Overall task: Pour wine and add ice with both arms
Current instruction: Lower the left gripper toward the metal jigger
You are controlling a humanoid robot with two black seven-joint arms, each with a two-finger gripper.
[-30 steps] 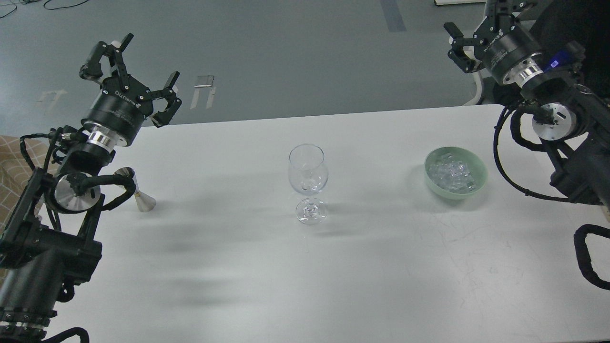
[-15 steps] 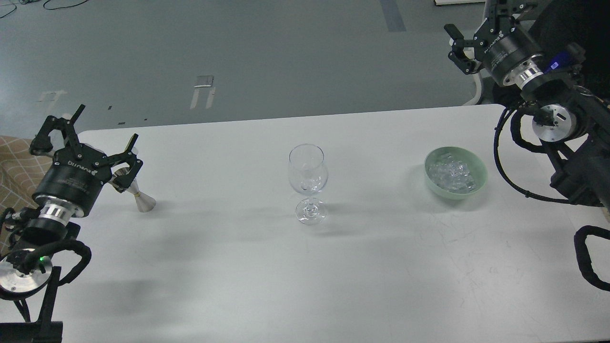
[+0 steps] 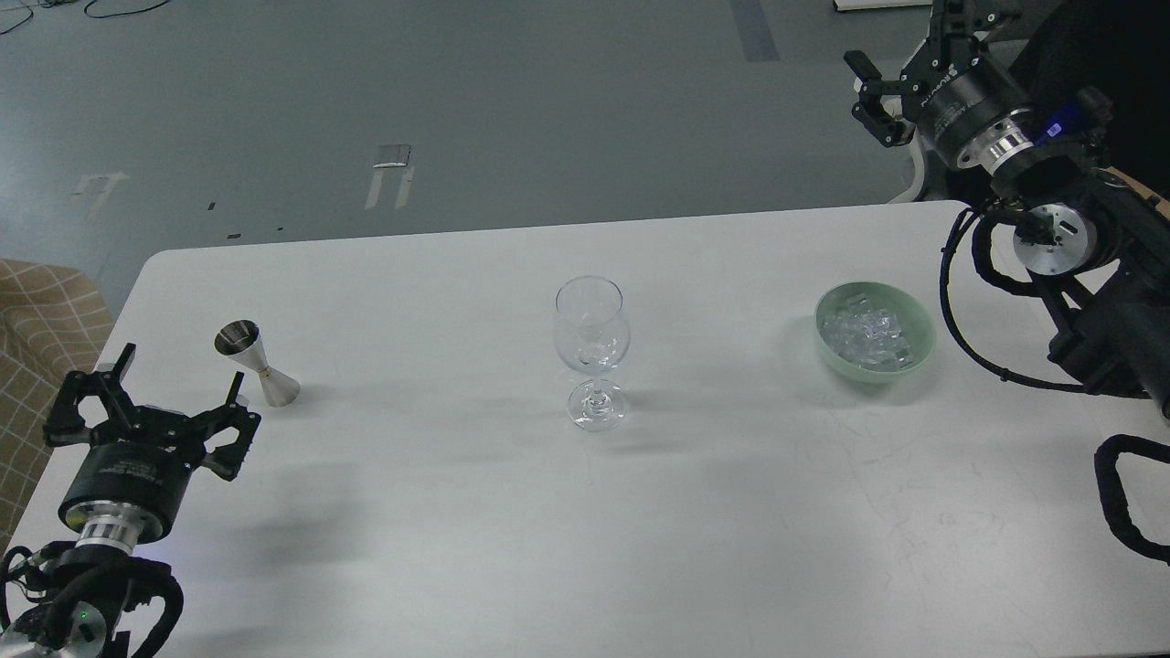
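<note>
A clear wine glass stands upright at the middle of the white table. A small steel jigger stands at the left. I cannot make out the wine in either of them. The ice is a heap of clear chunks in a pale green bowl at the right. My left gripper is open and empty, low over the table's front left, just in front of the jigger. My right gripper is open and empty, high beyond the table's far right corner, well behind the bowl.
The table's far edge runs across the view, with grey floor beyond it. A tan checked cushion lies off the table's left edge. My right arm's links and looping cables hang over the table's right side.
My left arm has dropped and pulled back from high above the far left edge to low over the front left, uncovering the jigger. My right gripper has barely moved.
</note>
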